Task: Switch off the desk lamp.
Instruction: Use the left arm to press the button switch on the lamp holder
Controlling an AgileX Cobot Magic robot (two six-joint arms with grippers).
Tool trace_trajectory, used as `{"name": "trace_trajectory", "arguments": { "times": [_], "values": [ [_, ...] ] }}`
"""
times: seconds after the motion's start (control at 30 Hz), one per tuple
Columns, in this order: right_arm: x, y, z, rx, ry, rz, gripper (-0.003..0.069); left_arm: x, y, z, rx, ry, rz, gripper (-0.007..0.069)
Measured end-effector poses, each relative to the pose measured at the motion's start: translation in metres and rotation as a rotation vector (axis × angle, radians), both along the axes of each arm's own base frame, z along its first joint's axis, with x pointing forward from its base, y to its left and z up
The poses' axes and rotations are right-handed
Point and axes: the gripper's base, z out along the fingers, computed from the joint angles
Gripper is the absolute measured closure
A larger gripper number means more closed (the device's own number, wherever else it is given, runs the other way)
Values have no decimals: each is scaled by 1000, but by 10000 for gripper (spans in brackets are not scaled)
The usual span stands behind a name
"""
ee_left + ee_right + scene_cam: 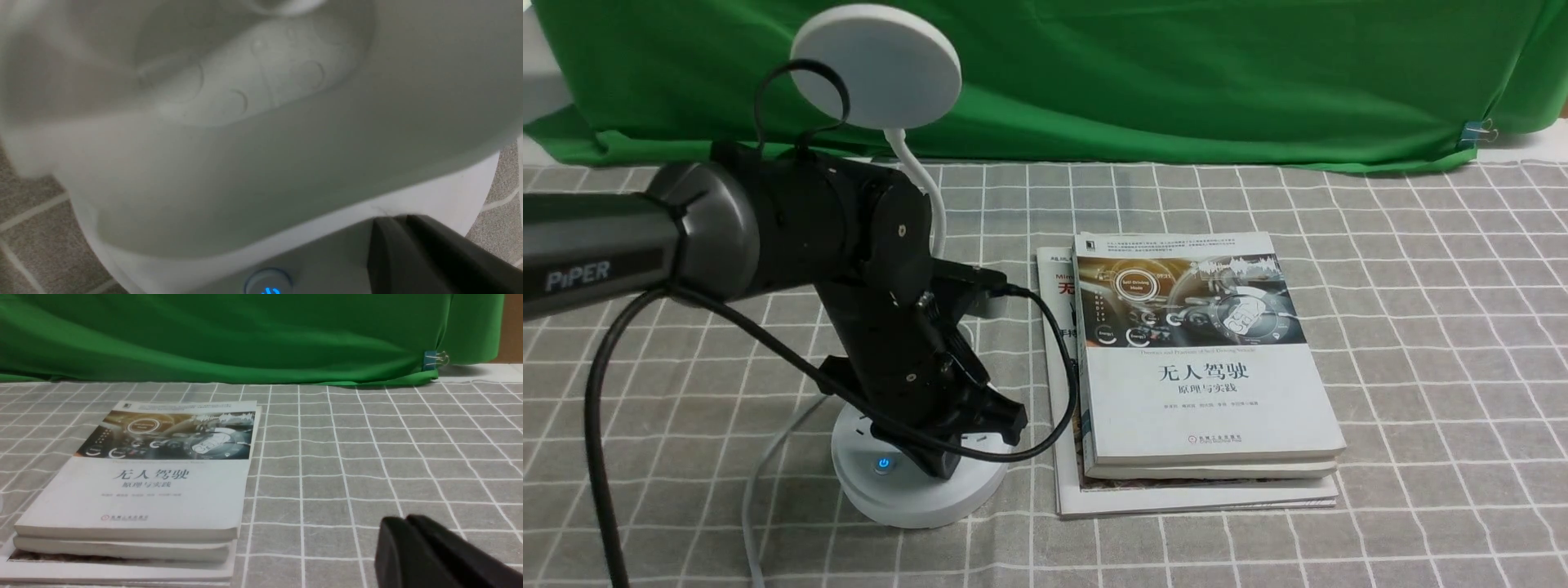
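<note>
Front view: left gripper [941, 471] angled down over the round white base [907, 510] of the desk lamp [878, 69], fingertips pressed together, just beside the button with a lit blue power mark [883, 465]. From these pictures, no telling whether tips and base touch. In the left wrist view, dark fingers near that same button, partly cut off by the picture's edge, with a large, pale, rounded part of the lamp [265, 163] close to the camera, blurred toward its outer end. Outward from the gripper, the left arm [596, 245], reaching in from the left, with a black cable [600, 408] looping around it and across the gripper. Behind the arm, the lamp's thin white neck [929, 184], partly hidden, rising to a flat disc head. From near the base, a pale cord [756, 490] running toward the camera. To the right of the lamp, apart from its base, a stack of books [1209, 392] lying flat on the gray checked tablecloth [1445, 367]. Beyond, a green cloth [1176, 82] with a blue clip [1474, 132] toward the right. In the right wrist view, right gripper [408, 517] with fingers pressed together, well apart from the lamp.
</note>
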Motion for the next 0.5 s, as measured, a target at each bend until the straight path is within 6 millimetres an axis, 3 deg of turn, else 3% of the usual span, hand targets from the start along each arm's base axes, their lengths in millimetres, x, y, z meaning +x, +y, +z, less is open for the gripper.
{"name": "trace_trajectory", "arguments": {
  "times": [0.17, 0.37, 0.5],
  "values": [
    [0, 0, 0, 0, 0, 0, 622, -3, 2, 9, 0, -11, -6, 606],
    [0, 0, 0, 0, 0, 0, 622, -17, 5, 50, -44, -100, -22, 606],
    [0, 0, 0, 0, 0, 0, 622, -21, 5, 58, -54, -117, -28, 606]
  ]
}}
